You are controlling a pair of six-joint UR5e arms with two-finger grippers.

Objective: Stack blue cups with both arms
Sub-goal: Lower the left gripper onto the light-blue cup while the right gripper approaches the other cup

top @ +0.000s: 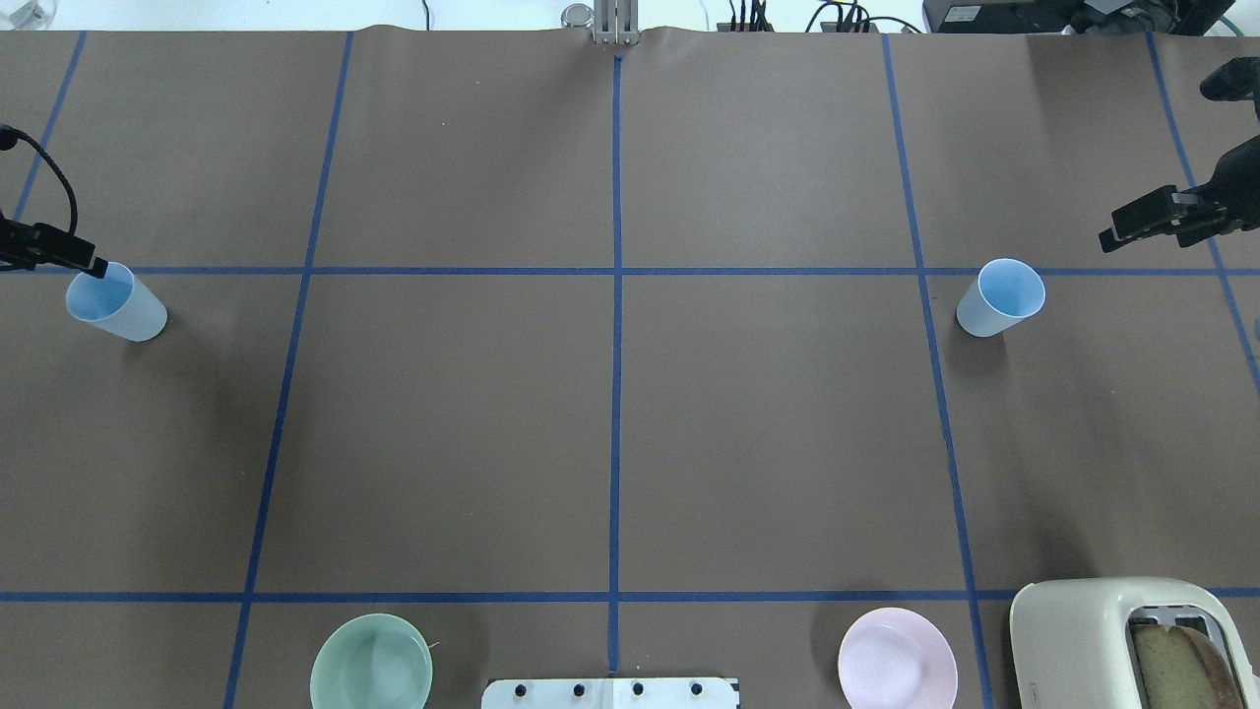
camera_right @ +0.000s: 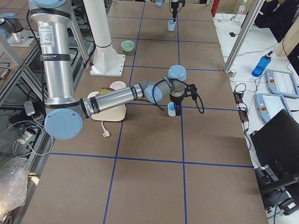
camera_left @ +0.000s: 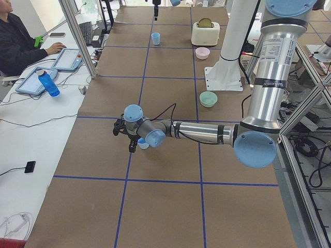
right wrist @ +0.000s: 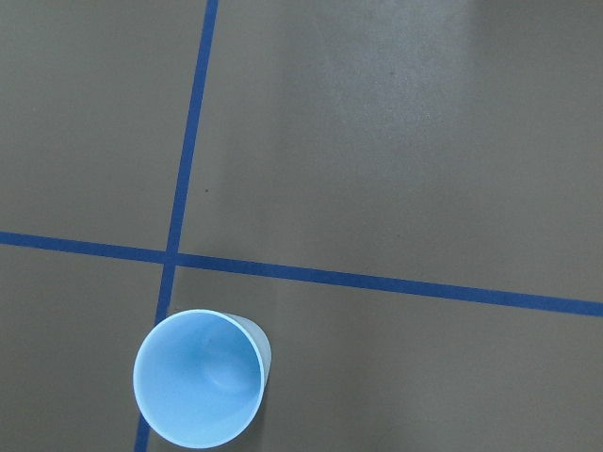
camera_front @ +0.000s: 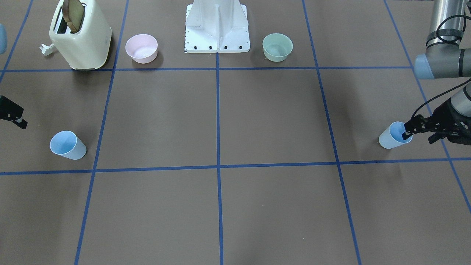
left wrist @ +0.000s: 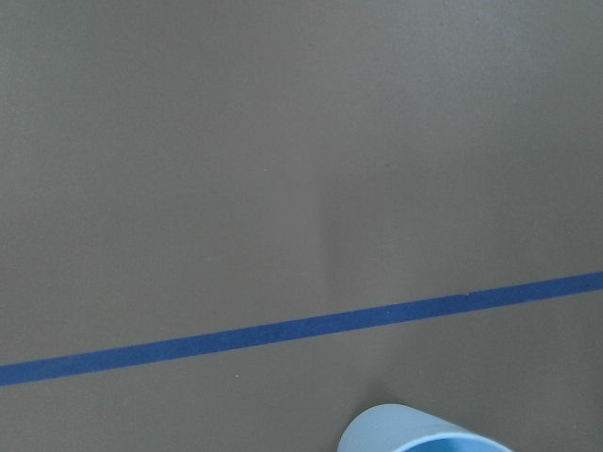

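Two light-blue cups stand upright at opposite ends of the table. One cup (camera_front: 393, 135) (top: 116, 305) is at my left gripper (camera_front: 418, 138), which is open: both fingers are still higher than the cup's rim. Its rim shows at the bottom of the left wrist view (left wrist: 424, 435). The other cup (camera_front: 68, 144) (top: 1002, 295) (right wrist: 198, 377) stands free. My right gripper (top: 1112, 236) (camera_front: 18, 121) hovers beside it, apart from it. Its jaws are open.
A cream toaster (camera_front: 81, 35) holding a bread slice, a pink bowl (camera_front: 141, 48), a green bowl (camera_front: 277, 46) and the white base pedestal (camera_front: 217, 29) line the robot's side. Blue tape lines grid the brown table. An operator (camera_left: 18, 44) sits beyond the far edge.
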